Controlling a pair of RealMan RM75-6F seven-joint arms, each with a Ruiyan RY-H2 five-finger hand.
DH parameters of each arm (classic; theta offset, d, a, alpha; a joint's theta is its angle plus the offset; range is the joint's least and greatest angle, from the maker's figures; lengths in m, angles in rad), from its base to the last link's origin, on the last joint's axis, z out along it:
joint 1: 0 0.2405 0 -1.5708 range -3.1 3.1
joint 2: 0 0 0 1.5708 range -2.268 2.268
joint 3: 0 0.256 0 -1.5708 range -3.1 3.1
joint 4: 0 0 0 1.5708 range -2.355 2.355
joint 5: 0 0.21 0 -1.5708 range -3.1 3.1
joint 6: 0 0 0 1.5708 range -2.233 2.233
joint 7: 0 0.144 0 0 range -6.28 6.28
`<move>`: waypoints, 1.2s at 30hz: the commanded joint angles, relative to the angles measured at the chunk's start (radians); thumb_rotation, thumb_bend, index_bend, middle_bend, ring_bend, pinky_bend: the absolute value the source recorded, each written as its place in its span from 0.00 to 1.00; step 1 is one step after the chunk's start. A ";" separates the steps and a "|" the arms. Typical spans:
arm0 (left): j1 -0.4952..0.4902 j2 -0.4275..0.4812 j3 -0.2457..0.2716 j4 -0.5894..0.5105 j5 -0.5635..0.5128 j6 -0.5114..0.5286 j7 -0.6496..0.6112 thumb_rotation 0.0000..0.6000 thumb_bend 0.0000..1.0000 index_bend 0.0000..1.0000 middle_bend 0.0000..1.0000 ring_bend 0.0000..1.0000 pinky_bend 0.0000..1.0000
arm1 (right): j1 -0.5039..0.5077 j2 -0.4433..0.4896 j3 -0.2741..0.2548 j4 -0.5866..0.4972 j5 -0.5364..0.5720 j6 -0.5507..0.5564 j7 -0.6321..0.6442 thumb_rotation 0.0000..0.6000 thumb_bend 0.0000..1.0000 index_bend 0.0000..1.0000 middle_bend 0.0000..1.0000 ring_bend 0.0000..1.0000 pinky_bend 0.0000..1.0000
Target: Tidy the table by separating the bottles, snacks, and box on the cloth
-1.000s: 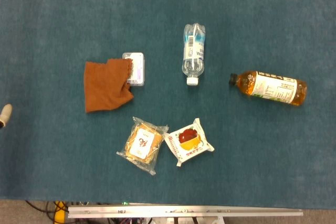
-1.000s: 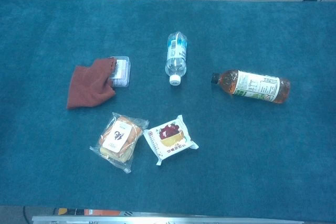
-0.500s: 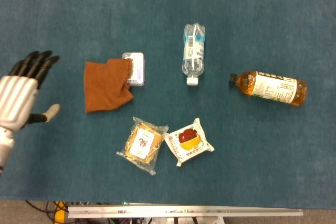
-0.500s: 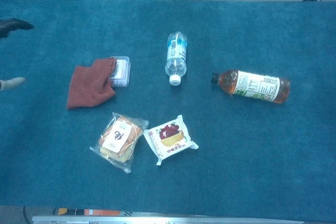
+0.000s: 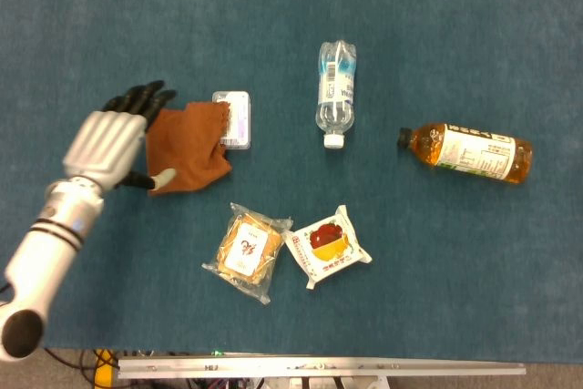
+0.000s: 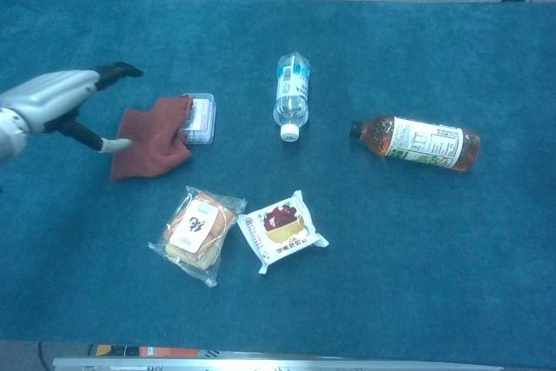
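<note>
Hovering left robot hand [image 5: 114, 138], fingers spread, beside cloth [image 5: 187, 148]

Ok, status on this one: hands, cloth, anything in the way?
Left hand open, at the cloth edge. Right hand not in view. Cloth overlaps the box. Nothing blocking.

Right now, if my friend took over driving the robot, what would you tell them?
Left hand: open, fingers spread, holding nothing, at the left edge of the brown cloth.
Right hand: not in view.
The clear plastic box lies at the cloth's right edge, partly under it.
The water bottle and the tea bottle lie on their sides, apart from each other.
The two snack packs, the biscuit pack and the cake pack, lie side by side near the front.
Done: nothing sorted yet.
Left: group the bottles, group the snacks, deal with the box at the cloth.
</note>
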 commanded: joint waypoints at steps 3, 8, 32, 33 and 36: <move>-0.052 -0.095 -0.002 0.050 -0.083 -0.011 0.075 0.81 0.23 0.00 0.00 0.00 0.13 | 0.001 -0.001 -0.001 0.006 0.003 -0.005 0.009 1.00 0.14 0.09 0.28 0.29 0.50; -0.078 -0.174 -0.002 0.108 -0.127 -0.004 0.103 0.81 0.23 0.00 0.00 0.00 0.13 | 0.000 0.002 -0.001 0.014 0.009 -0.009 0.020 1.00 0.14 0.09 0.28 0.29 0.50; -0.074 -0.329 0.006 0.314 -0.062 0.112 0.091 1.00 0.23 0.49 0.49 0.42 0.31 | -0.003 0.011 0.000 0.031 0.023 -0.020 0.059 1.00 0.14 0.09 0.28 0.29 0.50; -0.075 -0.329 0.005 0.320 -0.054 0.115 0.089 1.00 0.23 0.51 0.51 0.44 0.34 | -0.003 0.011 0.000 0.030 0.022 -0.020 0.060 1.00 0.14 0.09 0.28 0.29 0.50; -0.077 -0.326 -0.004 0.333 -0.037 0.119 0.077 1.00 0.23 0.56 0.59 0.50 0.42 | -0.002 0.012 0.002 0.027 0.022 -0.019 0.059 1.00 0.14 0.09 0.28 0.29 0.50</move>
